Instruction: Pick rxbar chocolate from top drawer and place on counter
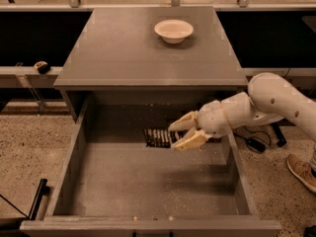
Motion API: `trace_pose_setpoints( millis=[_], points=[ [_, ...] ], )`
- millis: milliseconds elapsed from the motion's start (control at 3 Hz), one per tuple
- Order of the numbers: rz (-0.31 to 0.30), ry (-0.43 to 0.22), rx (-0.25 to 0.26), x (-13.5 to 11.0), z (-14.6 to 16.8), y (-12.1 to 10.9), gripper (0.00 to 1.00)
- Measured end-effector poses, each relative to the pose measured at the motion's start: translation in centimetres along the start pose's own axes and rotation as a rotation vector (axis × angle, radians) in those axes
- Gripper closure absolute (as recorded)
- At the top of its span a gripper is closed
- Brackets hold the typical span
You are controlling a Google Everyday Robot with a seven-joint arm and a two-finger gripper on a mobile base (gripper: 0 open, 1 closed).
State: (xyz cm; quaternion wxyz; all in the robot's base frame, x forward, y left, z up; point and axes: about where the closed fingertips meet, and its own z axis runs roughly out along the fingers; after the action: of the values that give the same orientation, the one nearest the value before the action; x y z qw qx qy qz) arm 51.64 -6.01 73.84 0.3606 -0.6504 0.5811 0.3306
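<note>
Snack bars: one, a black-wrapped snack bar (157, 138) with rows of white lettering. It is lifted clear of the drawer floor, hanging in the air well below the counter's front edge.
Gripper: one gripper (172, 137). Its two cream fingers (183, 124) are pinching the right end of the snack bar, over the back half of the drawer.
Arm: one white arm (269, 100), reaching in from the right above the drawer's right wall.
Drawers: one grey drawer (133, 181), pulled wide open toward me. A few pale specks lie near its front wall.
Counter: one flat grey counter (143, 56), directly above the drawer's back end.
Bowls: one white bowl (173, 30), upright on the far part of the counter, a little right of middle and well apart from the snack bar.
Floor: speckled stone floor (24, 142) on both sides of the cabinet.
Room: a long ledge runs behind the counter, with a small dark object (42, 66) on its left stretch. One brown shoe (301, 171) stands on the floor at the right edge, and a black cable (256, 144) lies beside the drawer's right wall.
</note>
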Motion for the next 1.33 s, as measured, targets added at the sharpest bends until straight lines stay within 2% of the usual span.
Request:
trace_pose_setpoints(
  millis=[333,667,1000,1333],
  points=[
    [0.019,0.004,0.132,-1.9,-3.7,-2.5,1.0],
    [0.015,0.005,0.144,-2.1,-3.9,-2.8,1.0],
    [0.032,0.055,0.146,-2.7,-4.0,-3.7,1.0],
    [0.053,0.097,0.238,-4.4,-6.6,-7.2,1.0]
  ],
)
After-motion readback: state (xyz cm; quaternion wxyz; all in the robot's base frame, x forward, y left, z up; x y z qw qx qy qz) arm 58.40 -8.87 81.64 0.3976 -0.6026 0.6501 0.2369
